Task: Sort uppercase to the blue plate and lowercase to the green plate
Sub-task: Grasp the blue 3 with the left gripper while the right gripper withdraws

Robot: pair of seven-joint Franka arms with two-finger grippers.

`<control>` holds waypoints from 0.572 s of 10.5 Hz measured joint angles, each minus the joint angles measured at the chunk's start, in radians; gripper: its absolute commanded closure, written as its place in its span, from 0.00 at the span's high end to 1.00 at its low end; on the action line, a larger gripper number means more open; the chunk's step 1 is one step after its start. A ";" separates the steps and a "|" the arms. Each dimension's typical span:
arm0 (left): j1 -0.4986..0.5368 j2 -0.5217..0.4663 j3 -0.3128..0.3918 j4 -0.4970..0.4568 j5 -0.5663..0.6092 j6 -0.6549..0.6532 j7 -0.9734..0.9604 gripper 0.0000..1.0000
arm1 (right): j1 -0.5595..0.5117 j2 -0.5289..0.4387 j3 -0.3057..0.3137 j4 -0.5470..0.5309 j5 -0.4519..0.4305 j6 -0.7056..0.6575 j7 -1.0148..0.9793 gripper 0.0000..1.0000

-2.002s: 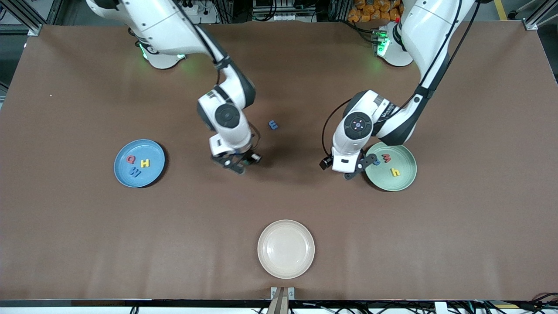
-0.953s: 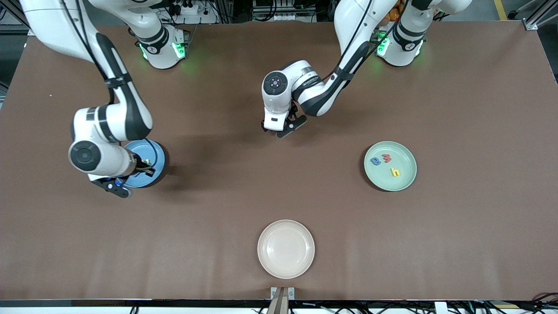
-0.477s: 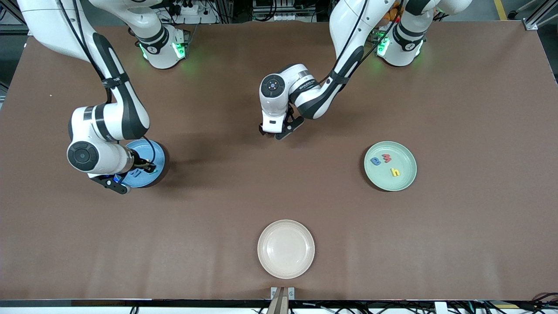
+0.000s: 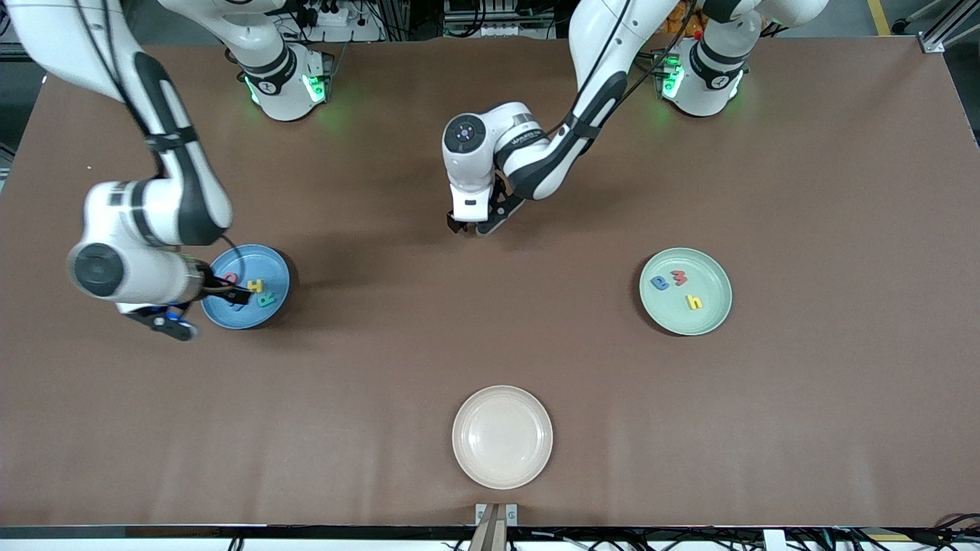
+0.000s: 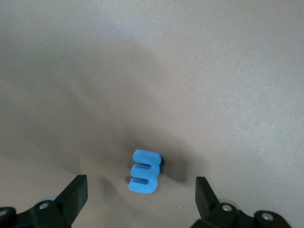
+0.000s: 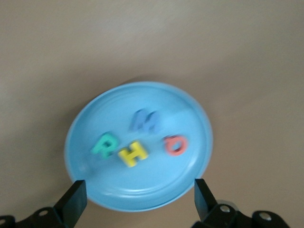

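Blue plate (image 4: pixel 269 264) sits toward the right arm's end of the desk (image 4: pixel 490 360) with four foam capitals in it: teal R (image 6: pixel 104 144), yellow H (image 6: pixel 133 153), blue M (image 6: pixel 147 120) and red Q (image 6: pixel 175 144), all lying flat and bunched near the middle. Green plate (image 4: pixel 706 272) is well apart from the blue plate, toward the left arm's end, holding a blue a (image 4: pixel 659 283), red w (image 4: pixel 678 277) and yellow h (image 4: pixel 694 302). A cream-white plate (image 4: pixel 502 437) is nearer the front camera than the blue plate, roughly between the two ends, nothing in it. One blue E-shaped letter (image 5: pixel 144 171) lies on the bare desk, between the blue plate and the green one but farther from the camera. Left end effector (image 4: pixel 468 227) hangs right over it, fingers (image 5: pixel 76 192) spread wide, holding nothing. Right end effector (image 6: pixel 137 199) is over the blue plate's rim, wide too, empty. Desk is a matte brown sheet; plates look like smooth plastic with raised rims.
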 measured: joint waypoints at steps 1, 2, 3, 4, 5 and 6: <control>-0.007 0.007 0.004 0.000 0.001 0.000 0.000 0.94 | -0.041 -0.032 0.000 -0.008 0.001 0.000 -0.084 1.00; -0.012 0.017 0.008 0.000 0.007 0.000 0.000 0.85 | -0.060 -0.079 0.001 -0.023 0.003 0.000 -0.164 1.00; -0.017 0.025 0.013 0.002 0.013 0.004 0.000 0.81 | -0.060 -0.140 0.004 -0.043 0.003 -0.002 -0.219 1.00; -0.022 0.028 0.019 0.005 0.016 0.006 0.000 0.73 | -0.055 -0.205 0.012 -0.060 0.003 -0.010 -0.253 1.00; -0.024 0.028 0.022 0.008 0.017 0.005 0.000 0.64 | -0.042 -0.265 0.015 -0.072 0.003 -0.018 -0.280 1.00; -0.025 0.028 0.022 0.008 0.017 0.004 0.000 0.56 | -0.026 -0.312 0.015 -0.076 0.004 -0.021 -0.302 1.00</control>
